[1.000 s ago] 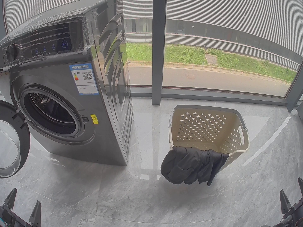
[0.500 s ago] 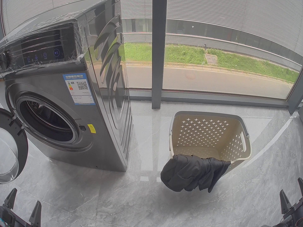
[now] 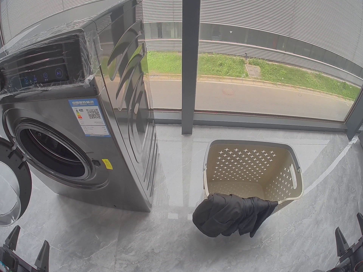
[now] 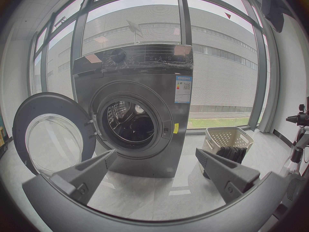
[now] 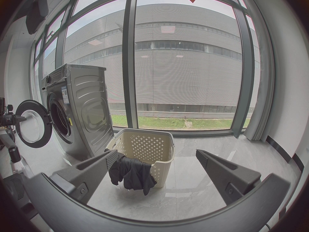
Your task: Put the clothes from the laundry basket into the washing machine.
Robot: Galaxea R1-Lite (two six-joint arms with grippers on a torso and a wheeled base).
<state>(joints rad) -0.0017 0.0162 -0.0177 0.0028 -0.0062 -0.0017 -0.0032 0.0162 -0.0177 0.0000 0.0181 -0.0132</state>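
A grey front-loading washing machine (image 3: 75,106) (image 4: 135,113) (image 5: 80,107) stands on the left, its round door (image 3: 11,186) (image 4: 48,136) swung open and the drum dark inside. To its right sits a cream laundry basket (image 3: 253,167) (image 5: 145,145) (image 4: 225,137) with a black garment (image 3: 230,214) (image 5: 132,174) (image 4: 233,153) draped over its near rim. My left gripper (image 3: 26,242) (image 4: 154,160) hangs open at the lower left, well short of the machine. At the lower right, my right gripper (image 3: 349,233) (image 5: 154,160) is open too, apart from the basket.
A floor-to-ceiling window with a grey pillar (image 3: 191,57) runs behind the machine and basket. Glossy grey marble floor (image 3: 151,238) lies bare between me and both of them.
The whole head view has shifted: machine and basket sit lower and the machine farther left, so the camera has moved closer. Both grippers keep their places.
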